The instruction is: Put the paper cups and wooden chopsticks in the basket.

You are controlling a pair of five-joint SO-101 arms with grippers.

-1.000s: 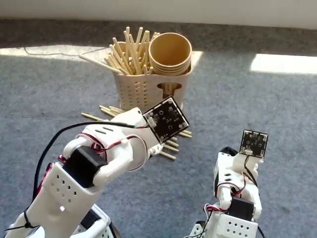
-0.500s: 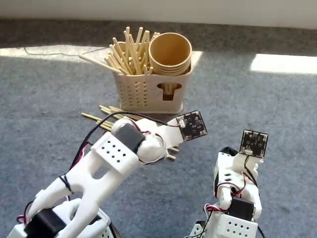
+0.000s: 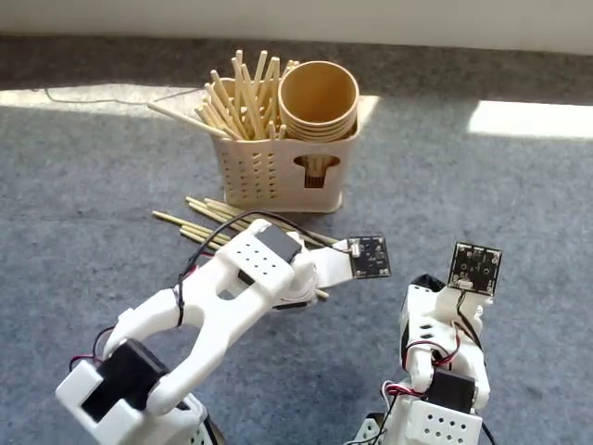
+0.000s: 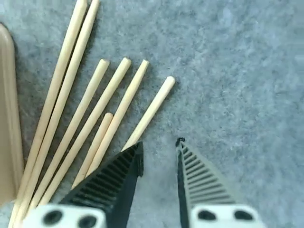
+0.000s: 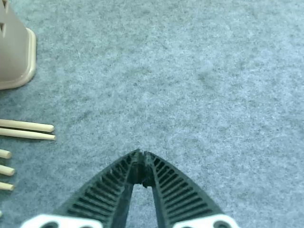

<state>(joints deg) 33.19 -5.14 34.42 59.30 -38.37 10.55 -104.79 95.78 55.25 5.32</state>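
The left gripper (image 4: pixel 160 143) is shown with its jaws apart and nothing between them but grey carpet (image 4: pixel 237 71); its dark finger lies just over the near end of one of the loose chopsticks (image 4: pixel 118 111), which are fanned out on the carpet beside the foot of the basket (image 4: pixel 7 118). Compared with one second ago, the left arm (image 3: pixel 250 269) has been swung over and lowered, so that its wrist has been carried from a raised position in front of the basket (image 3: pixel 278 171) down to the ends of the loose chopsticks (image 3: pixel 199 218). This is judged to be the approach for a further pick, with the jaws yet to be shifted sideways onto a stick. The paper cups (image 3: pixel 318 97) are seen stacked in the basket, next to a bundle of chopsticks standing upright in it (image 3: pixel 241 93), so only the sticks on the carpet appear to remain. The right gripper (image 5: pixel 142 154) is held with its jaws together over bare carpet, and the right arm (image 3: pixel 435 334) has not been moved.
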